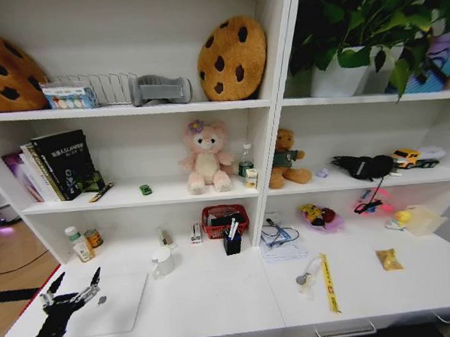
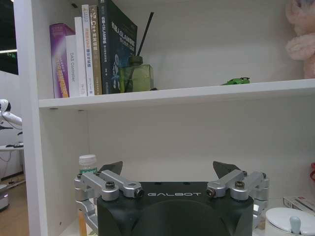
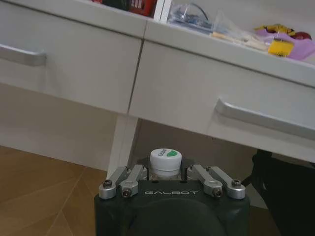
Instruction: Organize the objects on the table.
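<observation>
Now: left hand [image 1: 74, 285] spread over laptop [image 1: 119, 304] at table [image 1: 217, 305] edge (right hand [image 3: 171, 177] pinching bottle [image 3: 166, 162]).

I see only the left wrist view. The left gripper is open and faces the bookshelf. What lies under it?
Observer: In the head view, the left gripper is over the left edge of a closed silver laptop, at the left end of the table.
Operator: And where is the right arm?
Observer: The right gripper is low, below the table top, in front of the drawers. It is closed on a small bottle with a white cap.
</observation>
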You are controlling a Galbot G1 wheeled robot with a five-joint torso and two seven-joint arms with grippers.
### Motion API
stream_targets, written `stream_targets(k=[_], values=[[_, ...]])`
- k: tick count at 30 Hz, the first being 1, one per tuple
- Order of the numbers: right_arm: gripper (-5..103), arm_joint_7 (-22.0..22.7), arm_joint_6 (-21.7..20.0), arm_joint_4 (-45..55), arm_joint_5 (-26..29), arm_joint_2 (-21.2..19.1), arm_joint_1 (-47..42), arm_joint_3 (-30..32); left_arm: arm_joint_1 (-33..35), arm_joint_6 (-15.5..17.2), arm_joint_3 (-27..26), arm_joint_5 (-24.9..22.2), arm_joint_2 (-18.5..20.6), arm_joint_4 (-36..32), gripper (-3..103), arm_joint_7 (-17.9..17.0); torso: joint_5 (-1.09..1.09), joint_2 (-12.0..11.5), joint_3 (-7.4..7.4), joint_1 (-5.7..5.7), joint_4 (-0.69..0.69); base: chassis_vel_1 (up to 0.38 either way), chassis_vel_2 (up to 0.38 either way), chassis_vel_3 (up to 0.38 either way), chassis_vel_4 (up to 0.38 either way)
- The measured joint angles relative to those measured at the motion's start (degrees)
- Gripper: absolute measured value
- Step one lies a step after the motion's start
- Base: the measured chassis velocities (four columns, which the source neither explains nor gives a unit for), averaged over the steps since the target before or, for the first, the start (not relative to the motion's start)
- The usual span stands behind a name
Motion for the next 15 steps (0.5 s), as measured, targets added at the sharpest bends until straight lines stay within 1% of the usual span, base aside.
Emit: stream_targets(k=[2,4,5,7,8,9,10,12,13,15], values=[[30,-0.34,-0.02,-1.67,0.44,0.17,1.71,-0.20,0.00,0.00,0.00,0.00,0.00,0.00,100,0.00,0.00,0.00,0.00,0.00,0.00,0.000,0.000,0.000,0.000],[30,-1.34,-0.54,-6.90,2.23,0.71,8.31,-1.00,0.00,0.00,0.00,0.00,0.00,0.00,100,0.00,0.01,0.00,0.00,0.00,0.03,0.000,0.000,0.000,0.000],[30,-1.34,-0.54,-6.90,2.23,0.71,8.31,-1.00,0.00,0.00,0.00,0.00,0.00,0.00,100,0.00,0.01,0.00,0.00,0.00,0.03,0.000,0.000,0.000,0.000],[30,-2.17,-0.97,-9.72,3.55,0.87,11.81,-1.51,0.00,0.00,0.00,0.00,0.00,0.00,100,0.00,0.01,0.00,0.00,0.00,0.02,0.000,0.000,0.000,0.000],[30,-2.17,-0.97,-9.72,3.55,0.87,11.81,-1.51,0.00,0.00,0.00,0.00,0.00,0.00,100,0.00,0.01,0.00,0.00,0.00,0.02,0.000,0.000,0.000,0.000],[30,-2.70,-1.05,-12.51,4.07,0.94,14.31,-1.88,0.00,0.00,0.00,0.00,0.00,0.01,100,0.00,0.01,0.00,0.00,0.00,0.01,0.000,0.000,0.000,0.000],[30,-2.70,-1.05,-12.51,4.07,0.94,14.31,-1.88,0.00,0.00,0.00,0.00,0.00,0.01,100,0.00,0.01,0.00,0.00,0.00,0.01,0.000,0.000,0.000,0.000],[30,-3.43,-0.32,-19.11,4.19,1.23,19.11,-2.51,0.00,0.00,0.00,0.00,0.00,0.00,100,0.00,0.01,-0.01,0.00,0.00,0.01,0.000,0.000,0.000,0.000],[30,-3.43,-0.32,-19.11,4.19,1.23,19.11,-2.51,0.00,0.00,0.00,0.00,0.00,0.00,100,0.00,0.01,-0.01,0.00,0.00,0.01,0.000,0.000,0.000,0.000],[30,-4.11,0.33,-24.12,4.41,1.61,23.20,-2.69,0.00,0.00,0.00,0.00,0.00,0.00,100,0.00,0.01,-0.01,0.00,0.00,0.01,0.000,0.000,0.000,0.000]])
